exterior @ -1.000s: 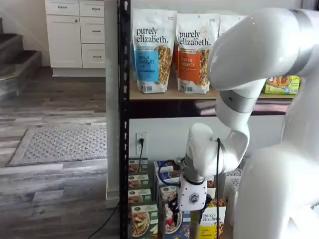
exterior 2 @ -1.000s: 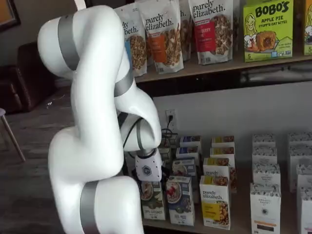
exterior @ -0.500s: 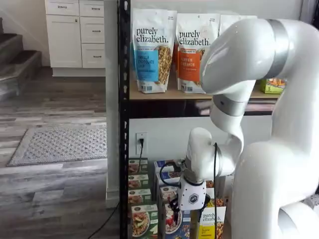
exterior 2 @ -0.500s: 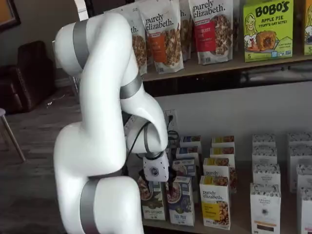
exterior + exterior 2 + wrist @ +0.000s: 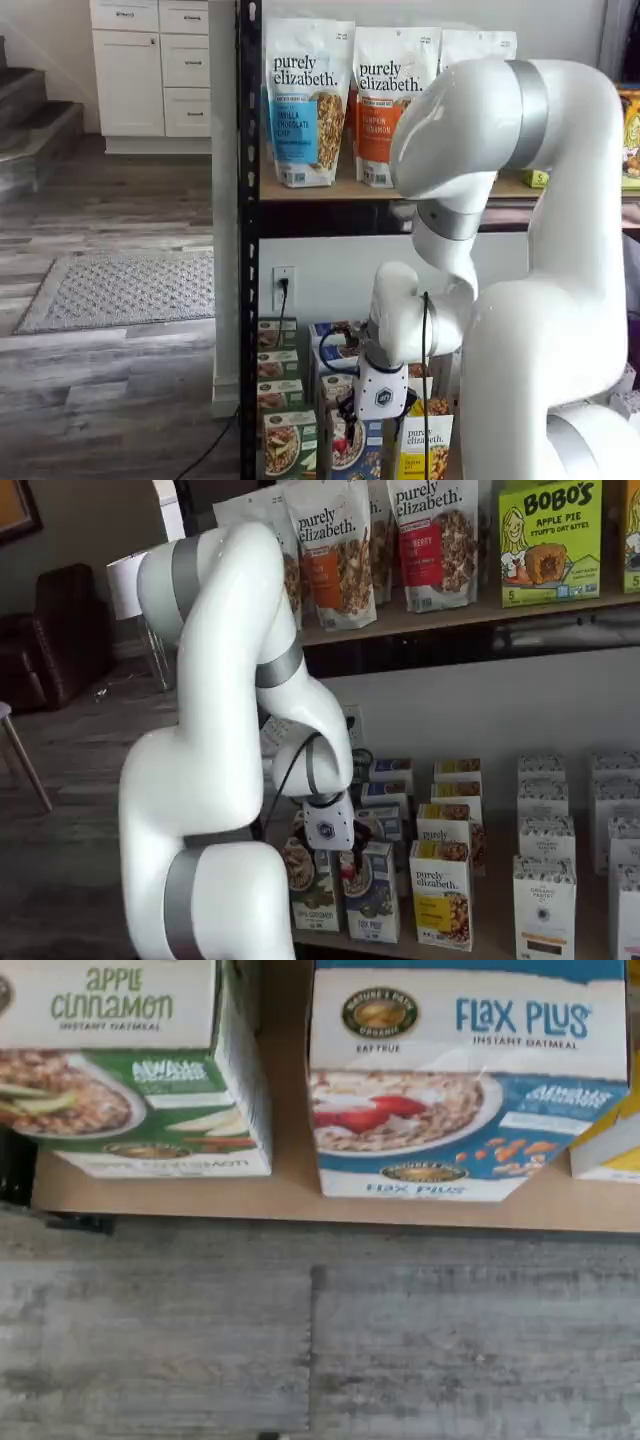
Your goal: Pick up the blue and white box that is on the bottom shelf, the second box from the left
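The white arm folds downward in both shelf views: a thick upper link with a grey band rises to a rounded shoulder joint, then a shorter link bends back down to the wrist. At the wrist hangs the gripper [image 5: 340,858], its white body carrying a round dark emblem and pointing toward the floor. 2 black fingers [image 5: 355,864] show below that body in a shelf view, standing apart with a gap between them. A black cable loops beside the wrist. In the wrist view no part of the arm appears.
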You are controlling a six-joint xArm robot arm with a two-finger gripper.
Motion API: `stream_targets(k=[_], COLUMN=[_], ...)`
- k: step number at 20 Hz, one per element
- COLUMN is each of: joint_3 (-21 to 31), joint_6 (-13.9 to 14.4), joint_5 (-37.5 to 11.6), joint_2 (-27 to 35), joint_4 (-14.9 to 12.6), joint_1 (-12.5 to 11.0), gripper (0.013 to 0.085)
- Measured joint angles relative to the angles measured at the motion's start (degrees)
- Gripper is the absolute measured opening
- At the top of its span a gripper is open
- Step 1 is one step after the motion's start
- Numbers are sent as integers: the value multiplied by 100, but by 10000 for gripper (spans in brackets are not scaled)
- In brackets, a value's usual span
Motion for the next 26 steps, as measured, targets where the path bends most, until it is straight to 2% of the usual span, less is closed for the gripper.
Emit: stream_targets(k=[4,6,8,13,17,21,26], joint_3=[-361,-514,-663,-1086,-1345,-1633,-2002], joint_6=[359,307,136,52,-186,-154,21], joint_5=[59,86,96,227,308,384,500], joint_2=[310,429,538,808,979,1164,1390], joint_4=[-444,-395,-209,-156,78,-2,-246], joint_1=[-75,-78,-68,-100,-113,-161,-224], gripper=[850,850,850,850,850,850,850])
